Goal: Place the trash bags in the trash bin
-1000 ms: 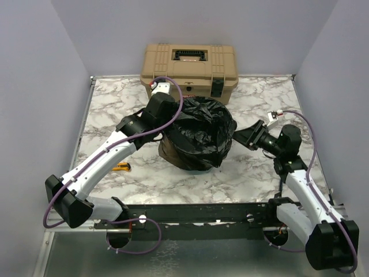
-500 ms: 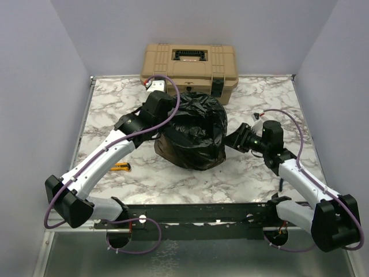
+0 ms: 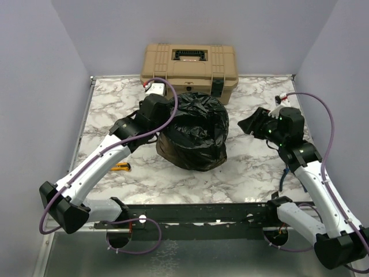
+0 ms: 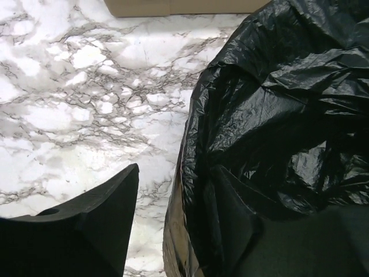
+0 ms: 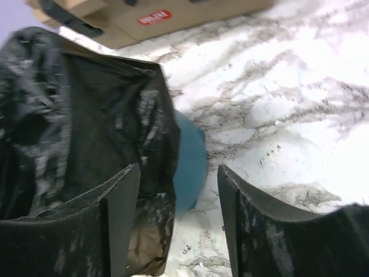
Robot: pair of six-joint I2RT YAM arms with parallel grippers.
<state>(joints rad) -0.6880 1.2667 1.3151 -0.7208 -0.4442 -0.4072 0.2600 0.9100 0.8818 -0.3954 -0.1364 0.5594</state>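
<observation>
**Bin** point(image 5: 191, 164): round and teal, standing at the middle of the bench point(image 3: 253, 167), in front of the toolbox point(image 3: 189, 66). Its contents cannot be seen, because the bag covers the mouth and nearly all of the wall. Only a curved strip of teal shows, at the centre of the right wrist view beside the bag's edge.

**Bag** point(image 3: 196, 130): one black film bag, glossy and heavily creased. It is standing around the bin as an open bag at the centre of the top view. The rim is up, with a hollow inside. At the bag's lower left the film looks thin and brownish. The skirt reaches down to the bench.

**Toolbox**: tan and rectangular, with the lid shut, black latches and a black handle recess. It sits at the upper centre of the top view, against the back wall. A red label shows on its front in the right wrist view. Whether it touches the bag cannot be told.

**Left hand** point(image 4: 176, 168): fingers apart, clamped on nothing, at the bag's upper left side. A vertical fold of bag stands between the fingers. The frame-right finger lies against the film, and the frame-left finger is clear of it over bare bench.

**Right hand** point(image 5: 179, 168): fingers apart with nothing between them. It is right of the bag, apart from it and pointed toward it.

**Yellow item** point(image 3: 121, 168): small, lying on the bench left of the bag, beside the left arm. What it is cannot be told.
</observation>
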